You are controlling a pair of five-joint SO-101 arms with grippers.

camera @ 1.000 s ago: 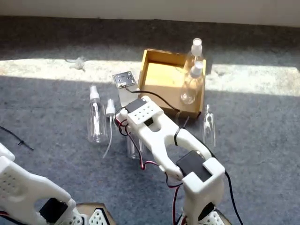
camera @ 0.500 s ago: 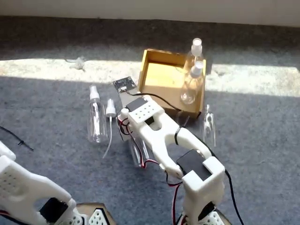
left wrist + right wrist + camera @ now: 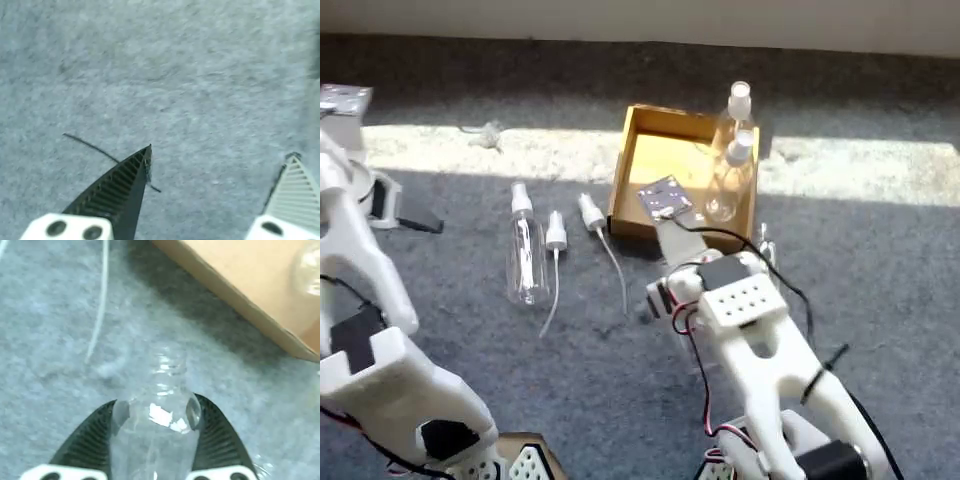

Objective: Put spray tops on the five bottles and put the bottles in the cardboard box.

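Observation:
My right gripper (image 3: pixel 156 407) is shut on a clear bottle (image 3: pixel 169 371) that has no top, its open neck pointing away from the wrist. It hangs over the carpet just in front of the cardboard box (image 3: pixel 658 160), whose wall (image 3: pixel 235 285) is close by. Two bottles with spray tops (image 3: pixel 734 112) (image 3: pixel 728 172) stand in the box's right side. A third capped bottle (image 3: pixel 525 250) lies on the carpet to the left. Two loose spray tops (image 3: pixel 555 238) (image 3: pixel 589 211) with long tubes lie beside it. My left gripper (image 3: pixel 405 215) (image 3: pixel 220 152) is open over bare carpet at the far left.
Another clear bottle (image 3: pixel 763 242) sits partly hidden behind the right arm, right of the box. A thin black cable (image 3: pixel 90 146) lies on the carpet under the left gripper. The grey carpet has a sunlit band along the back.
The right arm has swung right with the bottle, from beside the loose spray tops to the box's front, uncovering one spray top. The left arm has stretched out at the far left.

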